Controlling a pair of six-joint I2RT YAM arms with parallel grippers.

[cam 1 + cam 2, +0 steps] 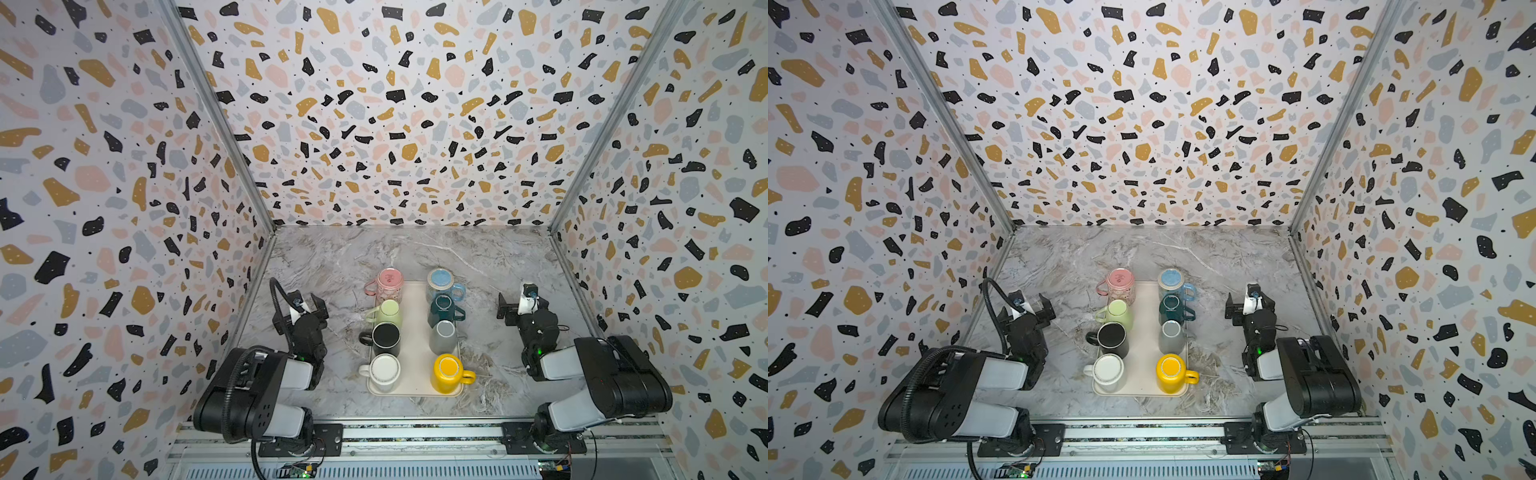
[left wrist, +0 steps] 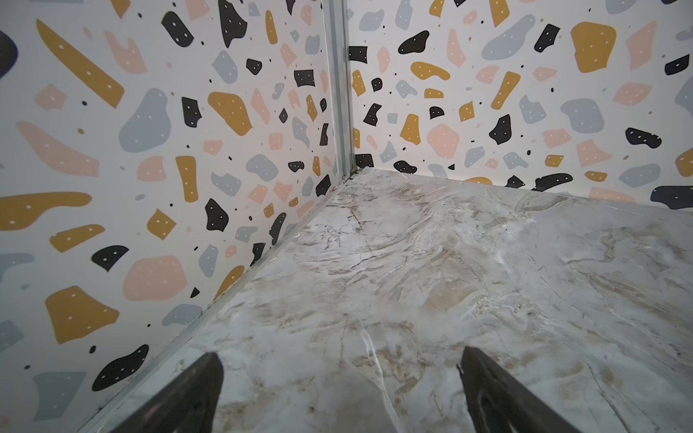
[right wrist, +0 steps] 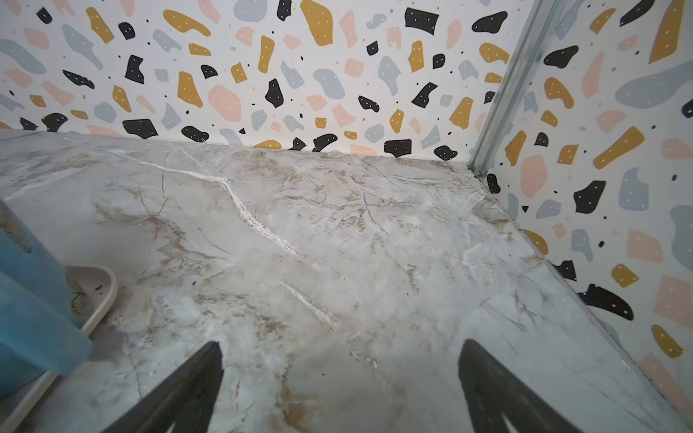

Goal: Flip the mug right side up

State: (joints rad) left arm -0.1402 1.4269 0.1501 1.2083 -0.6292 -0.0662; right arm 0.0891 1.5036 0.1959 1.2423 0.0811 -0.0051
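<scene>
Several mugs stand on a cream tray in two columns, all seemingly bottom up. The left column holds pink, green, black and white mugs. The right column holds blue, dark teal, grey and yellow mugs. My left gripper hangs open to the left of the tray, holding nothing. My right gripper is open to the right of the tray, also holding nothing. In the right wrist view the blue mug shows at the edge.
The tray sits mid-table on a marble top, closed in by patterned walls on three sides. The left wrist view looks at the far left corner post, the right wrist view at the far right corner post. A metal rail runs along the front.
</scene>
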